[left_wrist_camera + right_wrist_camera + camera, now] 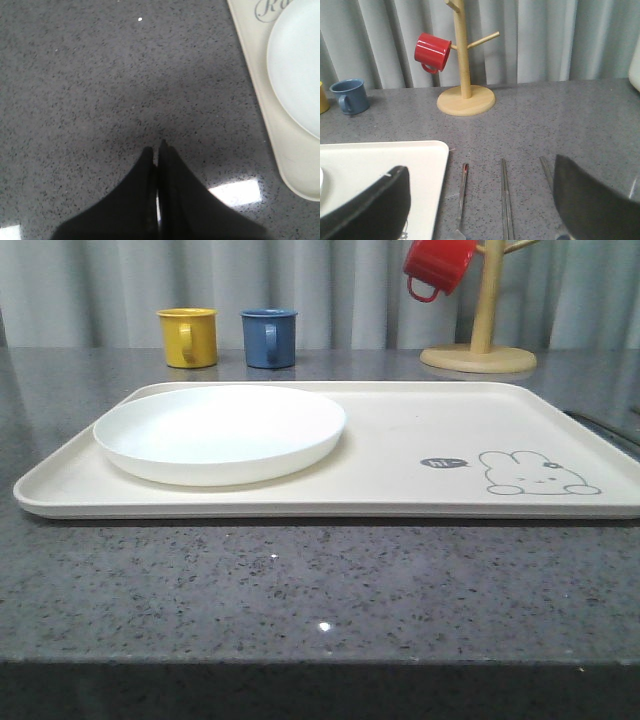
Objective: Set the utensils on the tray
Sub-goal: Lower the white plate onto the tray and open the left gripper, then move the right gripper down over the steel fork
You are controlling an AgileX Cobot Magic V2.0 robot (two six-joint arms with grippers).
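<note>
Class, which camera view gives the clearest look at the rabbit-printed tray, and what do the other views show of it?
The front view: the whole tray lies there with its rim, rabbit drawing and the round white plate on it. The left wrist view catches one edge and rounded corner with part of a script word. The right wrist view shows one corner beside the fingers.

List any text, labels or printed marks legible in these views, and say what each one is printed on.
Dark speech bubble beside the rabbit drawing on the tray: it holds light lettering, reading "hi~".
"Ra..." in grey script on the tray's corner beside the white plate, left wrist view: only the opening letters read; the rest is cut off.
Mugs and wooden mug stand: no text visible.
</note>
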